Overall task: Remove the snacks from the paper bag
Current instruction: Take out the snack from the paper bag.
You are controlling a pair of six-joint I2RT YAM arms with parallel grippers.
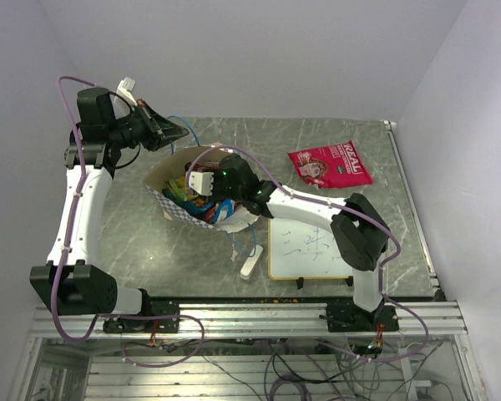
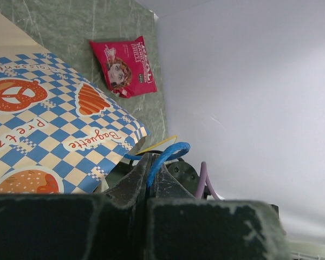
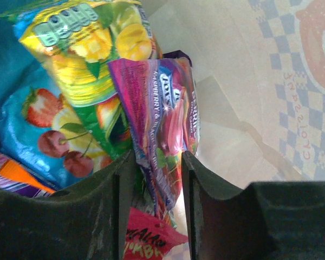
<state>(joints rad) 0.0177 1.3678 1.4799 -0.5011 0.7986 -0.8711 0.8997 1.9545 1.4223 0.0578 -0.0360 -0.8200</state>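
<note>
Tan kraft paper bag (image 1: pixel 160 180) standing upright, left of the table's (image 1: pixel 134 242) middle and nearer the far edge; blue-and-white checkered band showing. At the bag's far side, the left gripper (image 1: pixel 174 132) is clenched tight on the blue cord handle (image 2: pixel 168 153). Reaching into the bag's mouth, the right gripper (image 3: pixel 157 162) has its fingers (image 3: pixel 105 206) open on both sides of a purple packet (image 3: pixel 162 108). Packed around it: a yellow-green packet (image 3: pixel 86 54), a blue packet (image 3: pixel 32 130), a red packet (image 3: pixel 146 241) below. One pink-red packet (image 1: pixel 330 164) lies flat outside, toward the far right corner, well apart from the bag. By the near edge, a whiteboard (image 1: pixel 309 248); a white eraser (image 1: pixel 250 266) sits just beside its left side.
</note>
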